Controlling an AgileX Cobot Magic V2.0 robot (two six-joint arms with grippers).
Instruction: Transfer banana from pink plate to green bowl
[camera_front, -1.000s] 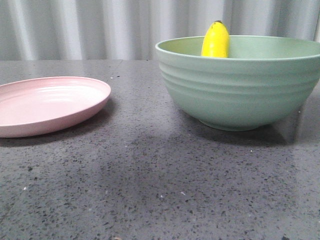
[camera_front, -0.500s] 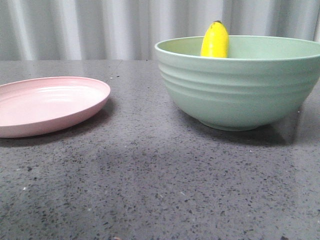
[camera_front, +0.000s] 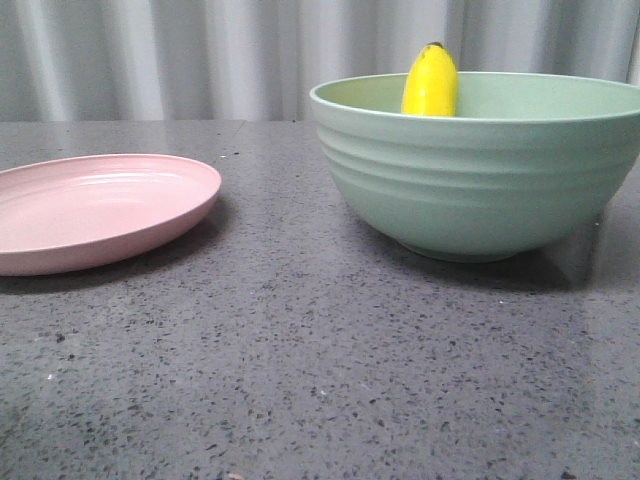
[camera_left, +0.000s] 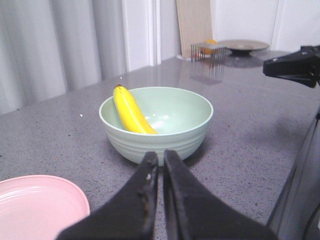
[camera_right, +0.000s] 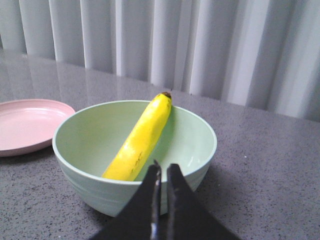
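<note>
The yellow banana (camera_front: 431, 82) leans inside the green bowl (camera_front: 480, 185), its dark tip poking above the rim. Both wrist views show the banana (camera_left: 131, 112) (camera_right: 142, 139) resting against the wall of the bowl (camera_left: 172, 137) (camera_right: 90, 187). The pink plate (camera_front: 95, 208) lies bare to the left of the bowl, also seen as the plate (camera_left: 35, 207) (camera_right: 27, 125) in both wrist views. My left gripper (camera_left: 160, 156) is shut with nothing in it, held back from the bowl. My right gripper (camera_right: 163, 169) is shut and holds nothing, near the bowl's rim.
The dark speckled table (camera_front: 300, 380) stretches in front of plate and bowl. A pale curtain (camera_front: 200, 55) hangs behind. Far off, a wire rack (camera_left: 207, 50) and a brown dish (camera_left: 243, 46) stand at the back, and part of the other arm (camera_left: 292, 66) shows.
A faint shadow on the table in front of the bowl has faded; banana, bowl and plate have not moved.
</note>
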